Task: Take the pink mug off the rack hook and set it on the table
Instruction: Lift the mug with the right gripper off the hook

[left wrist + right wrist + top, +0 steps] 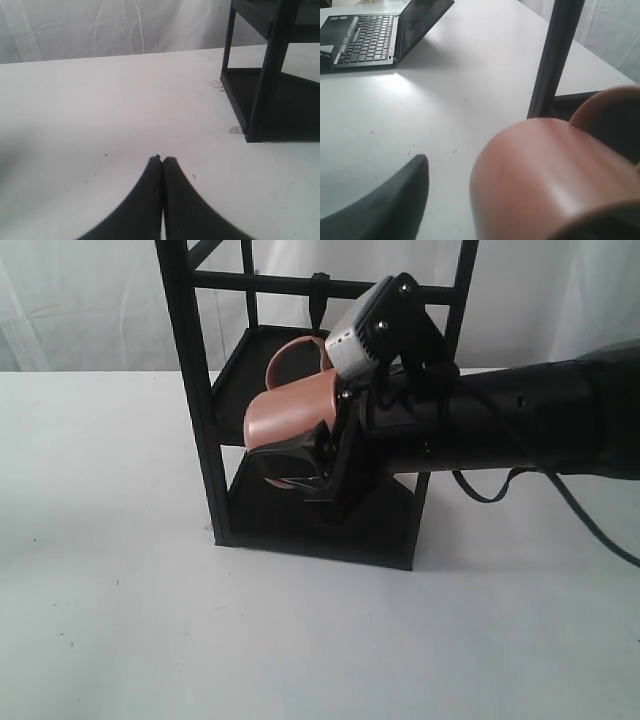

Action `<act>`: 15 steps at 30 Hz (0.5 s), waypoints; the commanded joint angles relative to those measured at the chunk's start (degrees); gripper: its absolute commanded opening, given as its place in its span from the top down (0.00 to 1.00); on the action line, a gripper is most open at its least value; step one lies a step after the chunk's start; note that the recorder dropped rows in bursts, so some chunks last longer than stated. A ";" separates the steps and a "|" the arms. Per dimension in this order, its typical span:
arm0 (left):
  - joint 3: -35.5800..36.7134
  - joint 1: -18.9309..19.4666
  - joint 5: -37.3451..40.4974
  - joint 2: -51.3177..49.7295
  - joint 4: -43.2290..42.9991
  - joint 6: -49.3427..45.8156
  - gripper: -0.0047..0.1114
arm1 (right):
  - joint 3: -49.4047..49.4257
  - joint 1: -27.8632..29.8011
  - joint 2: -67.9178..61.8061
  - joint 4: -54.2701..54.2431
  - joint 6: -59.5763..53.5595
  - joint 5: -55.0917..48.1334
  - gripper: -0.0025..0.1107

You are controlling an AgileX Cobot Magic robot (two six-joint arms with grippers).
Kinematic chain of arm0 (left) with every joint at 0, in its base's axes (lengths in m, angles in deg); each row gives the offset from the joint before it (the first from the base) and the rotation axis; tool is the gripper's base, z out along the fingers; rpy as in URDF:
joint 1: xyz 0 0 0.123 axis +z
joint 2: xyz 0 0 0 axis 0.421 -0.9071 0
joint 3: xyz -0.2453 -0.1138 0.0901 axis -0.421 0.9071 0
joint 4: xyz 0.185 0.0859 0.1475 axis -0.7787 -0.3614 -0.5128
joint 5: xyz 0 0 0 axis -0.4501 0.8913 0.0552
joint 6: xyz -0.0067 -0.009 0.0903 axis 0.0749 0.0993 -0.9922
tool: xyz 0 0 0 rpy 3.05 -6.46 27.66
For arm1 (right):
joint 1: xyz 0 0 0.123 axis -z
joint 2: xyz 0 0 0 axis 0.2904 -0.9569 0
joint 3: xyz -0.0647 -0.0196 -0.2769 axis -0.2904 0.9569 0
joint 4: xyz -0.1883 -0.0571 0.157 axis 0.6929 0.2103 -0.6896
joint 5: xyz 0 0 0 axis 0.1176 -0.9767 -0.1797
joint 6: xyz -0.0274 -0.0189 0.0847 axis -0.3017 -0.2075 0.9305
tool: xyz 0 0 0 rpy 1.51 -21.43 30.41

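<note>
Right hand (300, 455) apart around the pink mug (290, 405), seemingly without grip; left hand (162, 159) together above the table (100, 100).

"Where's the room camera?"
"Square on to the rack (196, 390), close, slightly above the table (110, 620)."
"And the wrist ones?"
"Left one looks low over the left gripper (162, 160), rack ahead and off to one side. Right one sits tight behind the right gripper (510, 200), the pink mug (545, 170) filling its lower right, a rack post (555, 55) just beyond. All share rack and table."
</note>
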 commanded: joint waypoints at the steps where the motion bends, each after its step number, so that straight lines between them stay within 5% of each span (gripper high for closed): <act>1: 0.22 0.17 -0.14 0.25 -0.11 0.22 0.96 | -0.28 -0.05 -0.93 -1.69 -1.68 -0.61 0.61; 8: 0.22 0.17 -0.14 0.25 -0.11 0.22 0.96 | -0.28 -0.05 -1.04 -3.66 -2.13 -0.16 0.97; 15: 0.22 0.17 -0.14 0.25 -0.11 0.07 0.96 | -0.28 -0.05 1.80 -5.18 -2.20 -0.27 0.98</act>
